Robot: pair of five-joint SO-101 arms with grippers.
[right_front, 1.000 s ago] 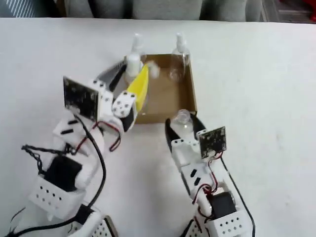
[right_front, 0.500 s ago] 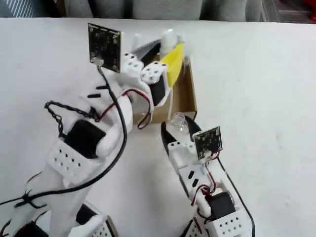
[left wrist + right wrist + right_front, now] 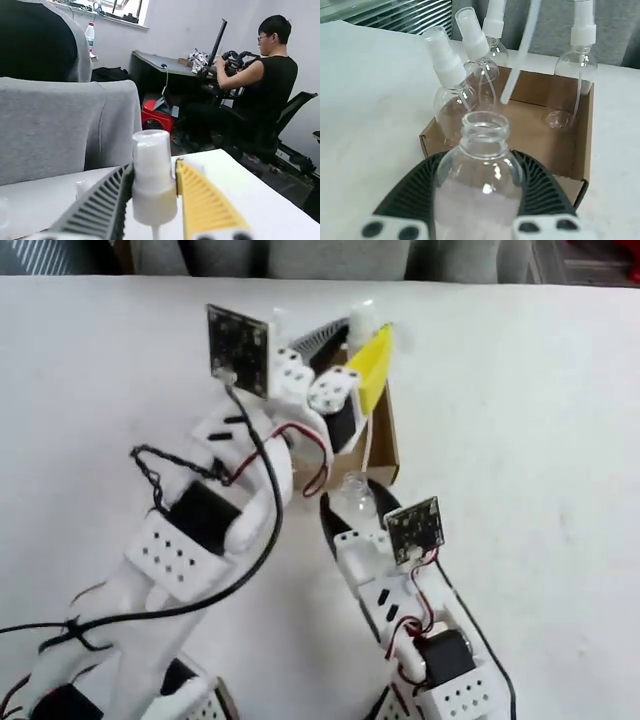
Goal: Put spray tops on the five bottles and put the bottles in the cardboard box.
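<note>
Box (image 3: 386, 438) on bench (image 3: 520, 390), four capped bottles (image 3: 571, 70) inside, open bottle (image 3: 482, 167) between right fingers (image 3: 542, 192) just before box, spray top (image 3: 152, 175) between left fingers (image 3: 210, 205) above box.

We see a white table (image 3: 520, 390). The cardboard box (image 3: 384, 435) sits directly on it, toward the far edge, roughly midway between its sides.

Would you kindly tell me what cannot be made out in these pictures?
- High view: the left arm covers most of the cardboard box.
- Left wrist view: the spray top's tube is cut off by the edge.
- Right wrist view: the fingers and the edge hide the bottle's base.
</note>
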